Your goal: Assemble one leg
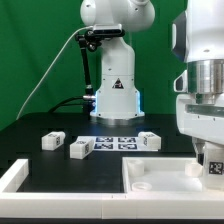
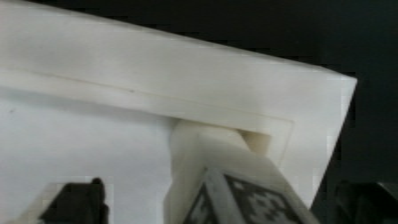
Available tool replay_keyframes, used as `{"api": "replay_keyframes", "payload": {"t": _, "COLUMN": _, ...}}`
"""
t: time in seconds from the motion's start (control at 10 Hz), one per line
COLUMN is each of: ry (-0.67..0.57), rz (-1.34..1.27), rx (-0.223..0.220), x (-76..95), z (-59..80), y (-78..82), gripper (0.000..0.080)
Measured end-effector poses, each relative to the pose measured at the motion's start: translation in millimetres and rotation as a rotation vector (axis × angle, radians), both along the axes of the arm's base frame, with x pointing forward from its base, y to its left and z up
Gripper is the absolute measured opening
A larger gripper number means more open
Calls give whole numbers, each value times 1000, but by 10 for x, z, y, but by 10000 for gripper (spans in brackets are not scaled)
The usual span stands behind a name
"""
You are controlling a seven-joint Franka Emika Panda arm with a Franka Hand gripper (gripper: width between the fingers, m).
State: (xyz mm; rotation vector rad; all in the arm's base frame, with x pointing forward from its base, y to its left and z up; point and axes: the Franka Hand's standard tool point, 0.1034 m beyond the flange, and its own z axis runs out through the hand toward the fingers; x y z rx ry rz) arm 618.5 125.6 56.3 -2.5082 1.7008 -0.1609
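Leg [image 2: 226, 172] stands in panel [image 2: 107, 110] corner, at the open, downward-pointing claw [image 1: 212, 163].

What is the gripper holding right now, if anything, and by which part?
Nothing. The leg sits at the gripper, its far end in the panel's corner, but the one visible finger looks apart from it.

Tool [image 1: 208, 158] open at leg [image 1: 215, 170] over panel [image 1: 150, 180] corner, marker board [image 1: 115, 142] behind
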Motion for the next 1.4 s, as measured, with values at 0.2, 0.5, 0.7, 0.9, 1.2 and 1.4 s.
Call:
{"api": "replay_keyframes", "payload": {"t": 0.2, "ry": -2, "rz": 253, "rx": -47, "x": 5, "z": 1, "y": -17, "gripper": 648}}
{"api": "replay_keyframes", "payload": {"t": 0.5, "ry": 7, "rz": 598, "rx": -107, "x": 38, "z": 22, "y": -107, "gripper": 648}}
{"api": "replay_keyframes", "payload": {"t": 0.7, "ry": 11, "rz": 801, "rx": -132, "x": 49, "z": 26, "y": -159, "gripper": 648}}
{"api": "replay_keyframes", "payload": {"t": 0.9, "ry": 8, "rz": 939, "rx": -154, "x": 54, "z": 37, "y": -60, "gripper": 648}}
{"api": "replay_keyframes", "payload": {"t": 1.2, "ry": -2, "rz": 941, "rx": -154, "x": 82, "z": 61, "y": 9, "gripper": 528}}
{"api": "replay_keyframes", "payload": {"t": 1.4, "ry": 5, "rz": 937, "rx": -157, "x": 74, "z": 52, "y": -38, "gripper": 389}}
